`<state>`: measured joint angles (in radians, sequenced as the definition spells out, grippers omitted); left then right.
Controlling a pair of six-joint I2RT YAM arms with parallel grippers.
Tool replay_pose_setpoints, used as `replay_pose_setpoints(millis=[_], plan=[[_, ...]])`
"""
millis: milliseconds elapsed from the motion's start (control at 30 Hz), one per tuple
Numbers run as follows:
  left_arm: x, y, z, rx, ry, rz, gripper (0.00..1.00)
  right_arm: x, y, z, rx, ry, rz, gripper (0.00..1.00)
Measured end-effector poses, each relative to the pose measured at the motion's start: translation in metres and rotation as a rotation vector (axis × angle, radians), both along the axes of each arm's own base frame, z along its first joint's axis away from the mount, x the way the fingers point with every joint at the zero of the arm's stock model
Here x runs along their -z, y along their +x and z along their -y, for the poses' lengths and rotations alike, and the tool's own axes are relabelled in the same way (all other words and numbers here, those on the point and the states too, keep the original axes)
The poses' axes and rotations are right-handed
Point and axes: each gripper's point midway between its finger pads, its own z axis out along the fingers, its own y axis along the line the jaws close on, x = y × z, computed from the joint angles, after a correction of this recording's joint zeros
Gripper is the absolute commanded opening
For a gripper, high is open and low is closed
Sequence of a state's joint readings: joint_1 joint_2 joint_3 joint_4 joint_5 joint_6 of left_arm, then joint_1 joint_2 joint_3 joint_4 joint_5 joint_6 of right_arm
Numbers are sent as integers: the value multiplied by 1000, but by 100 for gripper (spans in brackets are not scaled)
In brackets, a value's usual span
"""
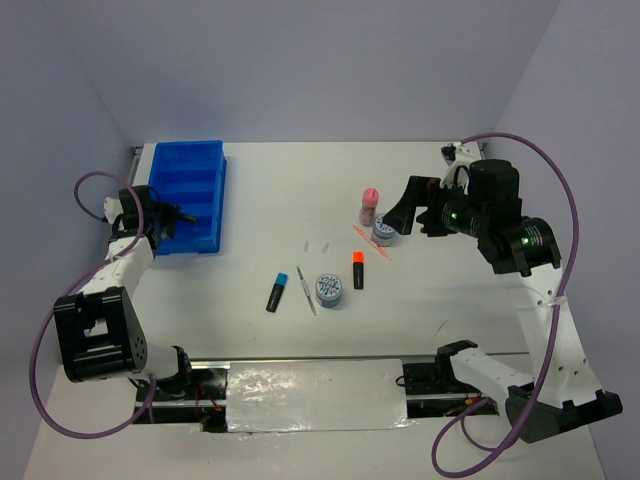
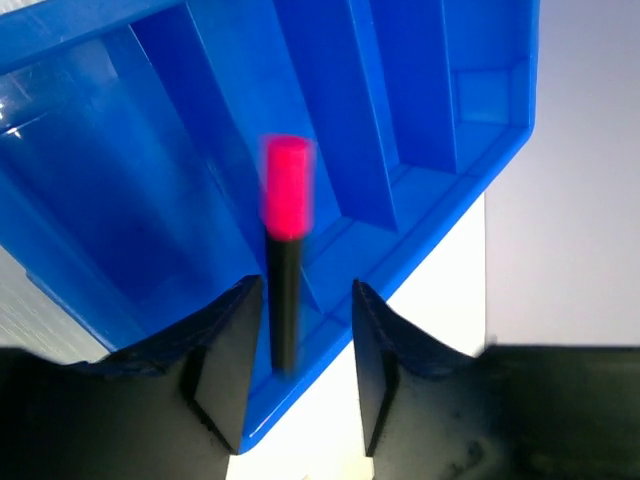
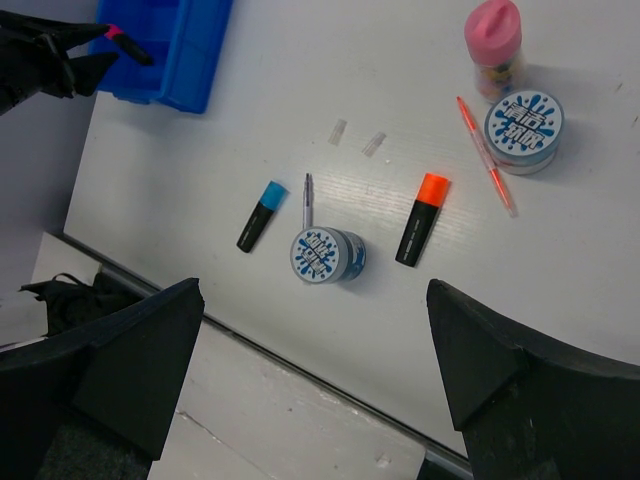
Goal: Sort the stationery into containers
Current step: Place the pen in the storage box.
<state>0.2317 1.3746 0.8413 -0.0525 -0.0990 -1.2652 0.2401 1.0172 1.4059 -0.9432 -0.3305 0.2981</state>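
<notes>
The left jaws stand parted around the pink-capped highlighter (image 2: 285,255). The marker lies close along one finger (image 2: 235,340), with a clear gap to the other, so it looks released rather than pinched. It is smeared with blur, and I cannot tell whether it rests on anything. It points cap-first over the blue tray (image 2: 350,120), just inside the tray's rim and near a corner. In the top view this is the tray's near end. The tray lies at the far left of the desk (image 1: 260,190), with its outer long side close to the desk's left edge.

The right jaws are spread wide with nothing between them, over the right part of the desk. Beside them in the top view are the pink-capped tube (image 1: 369,207), a blue-white disc (image 1: 384,230) and the thin orange stick (image 1: 372,242), which lies slanted against that disc.

Nearer the middle, the orange-capped highlighter (image 1: 358,270) lies apart from the second disc (image 1: 329,290). The grey stick (image 1: 306,291) is just beside this disc, and the blue-capped highlighter (image 1: 276,291) is a little further left.

A broad bare stretch of desk separates this group from the tray. All the loose items lie well in from the desk's near edge.
</notes>
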Motion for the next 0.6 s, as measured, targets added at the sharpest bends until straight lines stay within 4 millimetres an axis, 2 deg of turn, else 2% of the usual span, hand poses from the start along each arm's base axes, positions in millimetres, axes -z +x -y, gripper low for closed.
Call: replay_pose_setpoints(millis=[33,67,200,333,400,467,500,567,600], plan=[[0,0,0,-1,-1,-2,57,0,0,0,0,0,0,100],[1,-1,0,-4,-4,-3,66,0,0,0,0,1,0,100],[0,-4,-1,-20,-14,-7,87,1,1,-1,-4,2,-4,100],[-4,-6,0,-17,-10,-7,95,1,1,-1,-4,3,-7,100],[-14,-4,2,13,20,-10,97,1,2,-1,-2,3,-8,100],[-36,6,12,89,99,-20,98,1,2,-1,4,3,-9,100],[-57,17,24,160,175,-28,98,2,3,0,11,0,-9,100],[-109,47,68,314,323,30,99,2,5,3,33,-5,-8,100],[-132,55,100,410,384,78,99,1,6,5,46,-10,-7,100]])
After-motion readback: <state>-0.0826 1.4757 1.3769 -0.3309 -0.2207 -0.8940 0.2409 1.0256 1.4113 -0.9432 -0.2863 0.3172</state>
